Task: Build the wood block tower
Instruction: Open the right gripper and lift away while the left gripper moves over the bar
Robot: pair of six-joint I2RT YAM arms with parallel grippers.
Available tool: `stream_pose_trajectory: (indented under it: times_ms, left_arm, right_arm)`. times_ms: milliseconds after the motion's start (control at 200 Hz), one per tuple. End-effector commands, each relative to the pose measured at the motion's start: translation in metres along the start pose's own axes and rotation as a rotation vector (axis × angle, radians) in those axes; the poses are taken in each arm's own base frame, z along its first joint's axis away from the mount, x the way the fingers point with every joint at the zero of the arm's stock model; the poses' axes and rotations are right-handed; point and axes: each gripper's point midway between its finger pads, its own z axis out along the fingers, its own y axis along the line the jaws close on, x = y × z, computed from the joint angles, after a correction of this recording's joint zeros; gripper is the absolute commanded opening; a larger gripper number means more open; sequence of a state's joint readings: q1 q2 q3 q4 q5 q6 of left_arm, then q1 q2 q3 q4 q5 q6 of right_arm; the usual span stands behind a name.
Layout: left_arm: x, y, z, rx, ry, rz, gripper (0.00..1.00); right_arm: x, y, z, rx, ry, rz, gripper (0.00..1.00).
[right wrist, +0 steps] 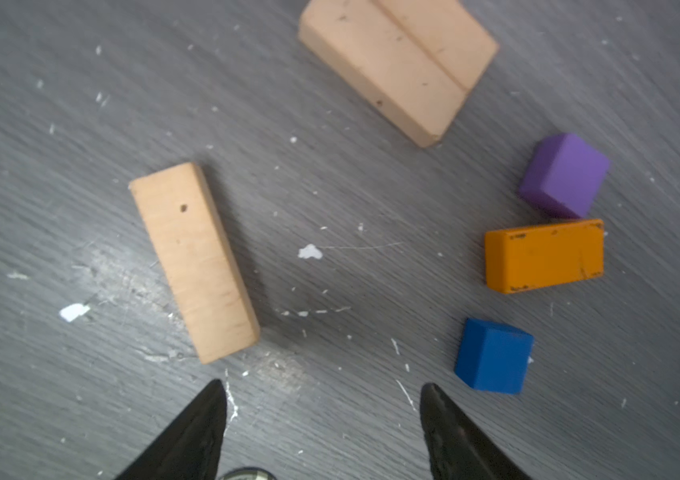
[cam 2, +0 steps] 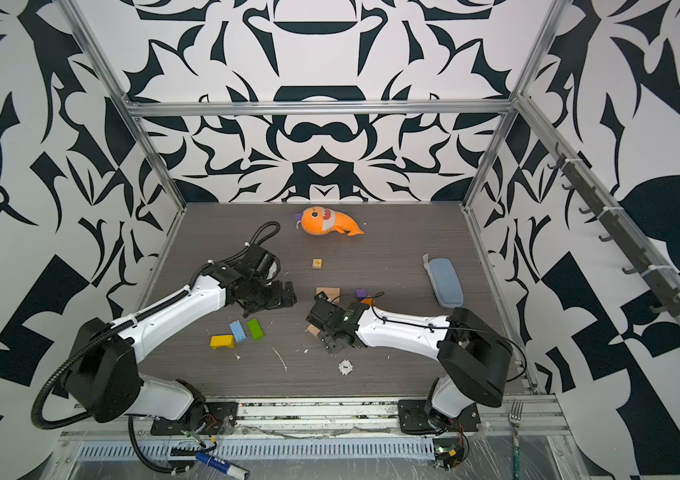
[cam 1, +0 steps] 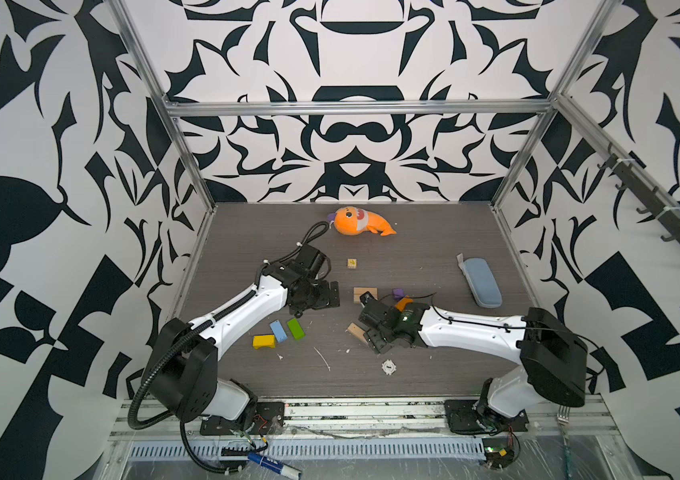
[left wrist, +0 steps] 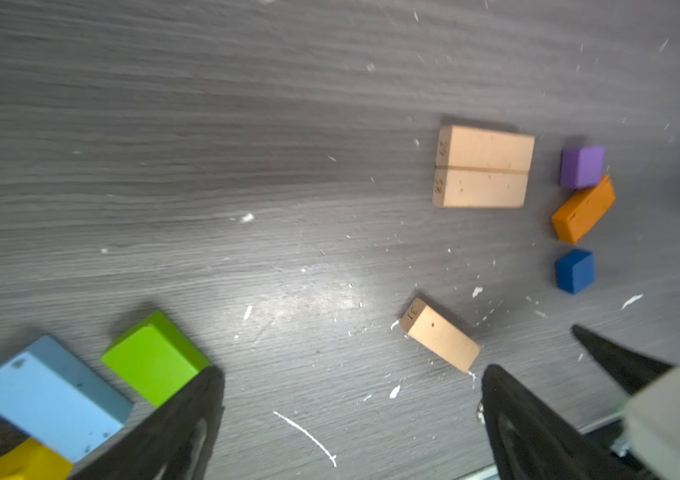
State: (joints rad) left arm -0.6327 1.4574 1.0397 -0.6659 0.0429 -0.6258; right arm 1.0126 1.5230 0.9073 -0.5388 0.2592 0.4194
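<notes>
Right pincer (right wrist: 321, 382) near rectangular wooden bar (right wrist: 193, 262).

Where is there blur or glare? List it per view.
Left wrist view: light-blue brick and green brick smeared, a bright sheen on the table. Right wrist view: paired tan bars soft. Both top views: evenly lit, no glare.
</notes>
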Motion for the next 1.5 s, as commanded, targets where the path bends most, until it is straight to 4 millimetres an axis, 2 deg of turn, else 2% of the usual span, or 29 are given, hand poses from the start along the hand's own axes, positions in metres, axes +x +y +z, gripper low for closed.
stream_pose_trajectory:
  times_ms: [0,75,120,345,435,610,750,1160,1495]
  left_arm:
    - [-0.002,-0.013,0.003,-0.018,-0.031,0.101,0.99]
    - [0.004,-0.021,0.007,-0.012,-0.026,0.185,0.99]
    - [0.007,-0.025,0.009,-0.006,-0.022,0.245,0.99]
    - [0.012,-0.048,0.012,0.048,-0.021,0.456,0.99]
    - [0.018,-0.052,0.018,0.054,0.006,0.528,1.0]
    - [0.034,-0.062,0.033,0.057,0.067,0.637,1.0]
    - [0.045,-0.071,0.045,0.056,0.099,0.692,1.0]
    - [0.065,-0.079,0.068,-0.023,0.133,0.784,0.99]
    - [0.069,-0.074,0.085,-0.065,0.155,0.781,0.98]
  right_arm:
    - [-0.009,-0.007,-0.014,-0.049,-0.063,0.099,0.8]
    - [-0.007,-0.008,-0.021,-0.13,-0.076,0.151,0.91]
    - [-0.007,-0.011,-0.026,-0.17,-0.083,0.186,0.94]
    - [-0.003,-0.019,-0.045,-0.311,-0.127,0.304,0.99]
    - [-0.005,-0.018,-0.054,-0.399,-0.144,0.347,0.99]
    - [-0.011,-0.032,-0.068,-0.472,-0.189,0.437,1.0]
    - [-0.013,-0.039,-0.067,-0.517,-0.183,0.491,1.0]
    - [-0.014,-0.051,-0.054,-0.515,-0.173,0.587,0.99]
    - [-0.012,-0.052,-0.054,-0.52,-0.175,0.592,0.99]
